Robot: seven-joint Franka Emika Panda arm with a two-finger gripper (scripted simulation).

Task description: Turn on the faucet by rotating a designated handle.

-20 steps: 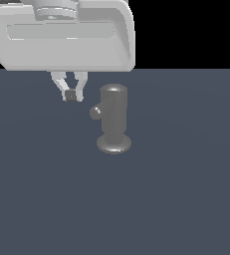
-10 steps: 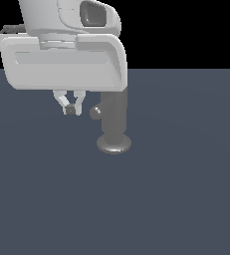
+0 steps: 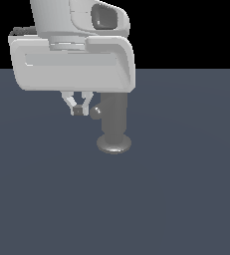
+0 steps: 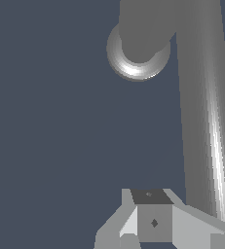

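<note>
Here the handle (image 3: 95, 112) sits just beside the jaws.

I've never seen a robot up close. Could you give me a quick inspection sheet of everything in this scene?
Surface: flat dark blue-grey floor, bare around the faucet.
Job's things: grey faucet upright on its disc base; handle sticks out toward the exterior view's left.
Clutter: nothing seen.
Gripper: gripper hangs beside the handle's tip, fingers together, holding nothing; contact with the handle cannot be told.
Cables: nothing seen.
Surroundings: black background above the floor.
</note>
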